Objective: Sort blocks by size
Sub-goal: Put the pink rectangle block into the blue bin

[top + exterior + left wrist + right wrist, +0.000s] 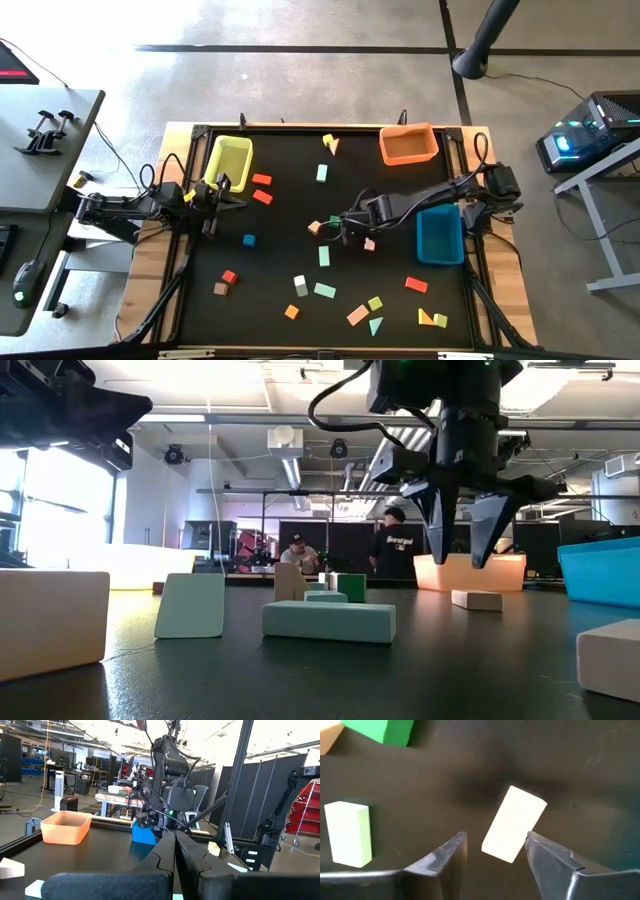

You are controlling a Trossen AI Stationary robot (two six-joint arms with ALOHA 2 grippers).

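Surface (270, 300): black mat in a wooden frame, on a grey concrete floor. Left of it stands a grey desk (45, 150); at far right, a small stand with lit equipment (590, 130). Low view shows a workshop with ceiling ducts and two people (395, 545) at benches behind.

Left tool (222, 186) hangs beside the yellow bin (228, 160), fingers (175, 855) pressed together, nothing between them. Two red blocks (262, 188) lie just to its right; a blue cube (248, 240) sits a little farther toward the surface's near edge.

Right tool (350, 228) hovers near the middle of the surface, left of the blue bin (440, 236), with the orange bin (408, 145) beyond it at the far edge. Its fingers (445, 855) stand apart, clear of the block between them.

Pink block (514, 824): pale, rectangular bar, lying flat on the mat and skewed to the fingers, directly under the right tool between its tips. Mint block (349, 834) lies well to one side; a green one (382, 731) and a tan one (327, 737) lie farther ahead.

Other blocks (360, 305) scattered toward the near edge, well apart from both tools.
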